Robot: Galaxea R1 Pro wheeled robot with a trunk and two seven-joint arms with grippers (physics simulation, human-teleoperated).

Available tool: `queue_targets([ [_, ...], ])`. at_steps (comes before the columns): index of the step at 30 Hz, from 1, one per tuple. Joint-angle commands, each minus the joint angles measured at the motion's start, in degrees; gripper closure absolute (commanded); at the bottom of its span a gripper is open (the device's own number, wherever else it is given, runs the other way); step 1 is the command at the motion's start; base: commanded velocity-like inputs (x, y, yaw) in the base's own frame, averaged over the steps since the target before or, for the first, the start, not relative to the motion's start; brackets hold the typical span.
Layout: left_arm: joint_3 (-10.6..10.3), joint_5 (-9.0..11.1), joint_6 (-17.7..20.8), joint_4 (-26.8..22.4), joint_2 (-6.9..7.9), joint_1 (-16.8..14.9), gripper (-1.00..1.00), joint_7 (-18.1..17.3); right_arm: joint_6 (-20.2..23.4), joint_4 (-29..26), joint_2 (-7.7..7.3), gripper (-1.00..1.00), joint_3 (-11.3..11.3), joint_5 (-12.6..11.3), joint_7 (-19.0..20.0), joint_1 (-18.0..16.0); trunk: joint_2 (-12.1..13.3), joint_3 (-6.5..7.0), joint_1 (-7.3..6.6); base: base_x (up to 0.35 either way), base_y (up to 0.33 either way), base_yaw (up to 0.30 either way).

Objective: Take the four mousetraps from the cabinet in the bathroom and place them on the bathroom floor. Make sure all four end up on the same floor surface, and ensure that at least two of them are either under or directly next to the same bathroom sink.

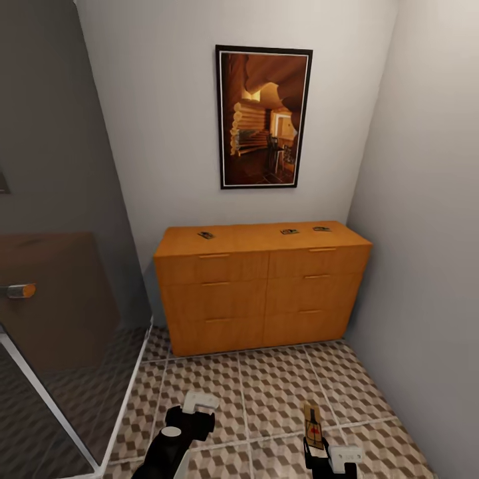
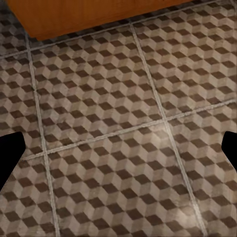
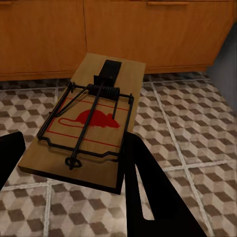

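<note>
The orange-brown cabinet (image 1: 263, 286) stands against the back wall, all drawers closed. Three mousetraps lie on its top: one at the left (image 1: 205, 234) and two at the right (image 1: 289, 231) (image 1: 321, 229). My right gripper (image 1: 315, 447) is low over the cube-patterned bathroom floor (image 1: 266, 386), shut on another mousetrap (image 3: 89, 128), a wooden slab with a red mouse print and a black wire spring. Its dark fingers (image 3: 148, 192) pinch the slab's near end. My left gripper (image 1: 198, 407) hangs open over bare tiles (image 2: 118, 128), with nothing between its fingertips (image 2: 10, 153). The sink is out of view.
A glass shower enclosure (image 1: 60, 299) with a white frame borders the floor on the left. A grey wall (image 1: 432, 266) closes the right side. A framed picture (image 1: 264, 116) hangs above the cabinet. The cabinet's base (image 2: 89, 15) lies just ahead of the left gripper.
</note>
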Motion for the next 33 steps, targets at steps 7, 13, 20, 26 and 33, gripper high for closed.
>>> queue_targets([
  [7,-0.14,-0.01,0.29,0.1,0.03,-0.03,-1.0,0.29,-0.13,0.07,0.02,1.0,0.44,0.04,-0.52,-0.06,-0.03,0.41,0.0,0.065,0.25,-0.206],
  [13,-1.13,-0.01,0.29,0.6,0.03,-0.03,-1.0,0.29,-0.13,0.07,0.02,1.0,0.44,0.03,-0.52,-0.06,-0.03,0.78,0.0,0.185,0.071,-0.189],
  [20,-1.42,-0.01,0.28,0.75,0.03,-0.03,-1.0,0.29,-0.13,0.07,0.02,1.0,0.45,0.03,-0.52,-0.06,-0.03,1.19,0.0,0.225,0.006,-0.184],
  [26,-1.44,-0.01,0.27,0.74,0.03,-0.03,-1.0,0.29,-0.13,0.07,0.02,1.0,0.45,0.03,-0.52,-0.06,-0.03,1.55,0.0,0.235,0.001,-0.183],
  [33,-1.44,-0.01,0.29,0.69,0.03,-0.03,-1.0,0.29,-0.13,0.07,0.02,1.0,0.45,0.04,-0.52,-0.06,-0.03,1.96,0.0,0.237,0.0,-0.174],
])
